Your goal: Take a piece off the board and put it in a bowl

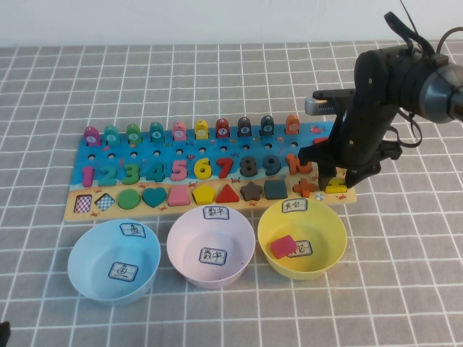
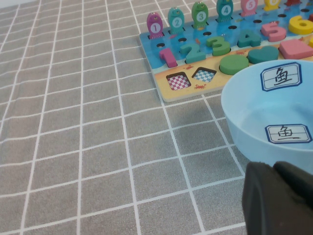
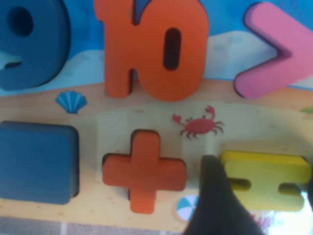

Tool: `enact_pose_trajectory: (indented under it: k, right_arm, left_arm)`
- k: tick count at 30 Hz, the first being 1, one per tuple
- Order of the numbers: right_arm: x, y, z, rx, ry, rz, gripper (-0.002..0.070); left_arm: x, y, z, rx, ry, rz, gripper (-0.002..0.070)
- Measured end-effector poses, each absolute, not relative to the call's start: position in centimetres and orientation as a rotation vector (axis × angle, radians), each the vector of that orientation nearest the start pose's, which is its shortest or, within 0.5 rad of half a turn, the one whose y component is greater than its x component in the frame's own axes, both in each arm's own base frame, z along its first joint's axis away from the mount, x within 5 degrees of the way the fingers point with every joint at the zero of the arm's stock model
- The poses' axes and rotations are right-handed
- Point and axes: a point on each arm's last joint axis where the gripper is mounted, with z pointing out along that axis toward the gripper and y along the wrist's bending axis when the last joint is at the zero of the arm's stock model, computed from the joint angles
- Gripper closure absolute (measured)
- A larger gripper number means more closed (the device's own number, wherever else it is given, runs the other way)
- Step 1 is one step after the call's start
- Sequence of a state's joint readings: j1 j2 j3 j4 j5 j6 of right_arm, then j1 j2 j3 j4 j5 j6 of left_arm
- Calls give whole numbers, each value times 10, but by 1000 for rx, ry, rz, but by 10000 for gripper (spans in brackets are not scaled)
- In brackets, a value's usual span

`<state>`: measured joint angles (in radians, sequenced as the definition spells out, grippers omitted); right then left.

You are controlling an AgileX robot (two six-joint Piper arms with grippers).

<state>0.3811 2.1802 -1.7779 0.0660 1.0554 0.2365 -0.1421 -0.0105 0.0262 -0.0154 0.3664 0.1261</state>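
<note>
The board (image 1: 72, 206) lies across the middle of the table. The yellow equals-sign piece (image 3: 266, 178) sits at the right end of the board's tan strip (image 3: 161, 120), beside the orange plus sign (image 3: 144, 169). My right gripper (image 1: 336, 181) is down on it. One finger (image 3: 215, 205) presses the piece's end nearest the plus sign, and the other finger shows only as a dark sliver at its far end. The piece (image 1: 336, 187) is tilted up from the board. The yellow bowl (image 1: 302, 237) stands just in front and holds a pink square block (image 1: 283, 246). My left gripper (image 2: 276, 196) is shut and empty beside the light blue bowl (image 2: 274, 112).
A pink bowl (image 1: 210, 246) stands between the light blue bowl (image 1: 114, 260) and the yellow bowl, all close to the board's front edge. Numbers, shapes and fish pegs fill the board. An orange 10 (image 3: 154, 46) and a pink arrow piece (image 3: 276, 49) lie just behind the equals sign.
</note>
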Motion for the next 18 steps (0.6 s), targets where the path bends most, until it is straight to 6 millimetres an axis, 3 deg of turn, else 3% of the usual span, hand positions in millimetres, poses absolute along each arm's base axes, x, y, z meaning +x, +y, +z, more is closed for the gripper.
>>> enact_pose_trajectory:
  k: [18]
  right_arm:
    - [421, 178, 187, -241, 2947, 150, 338]
  left_arm:
    - [52, -8, 172, 240, 1850, -26, 679]
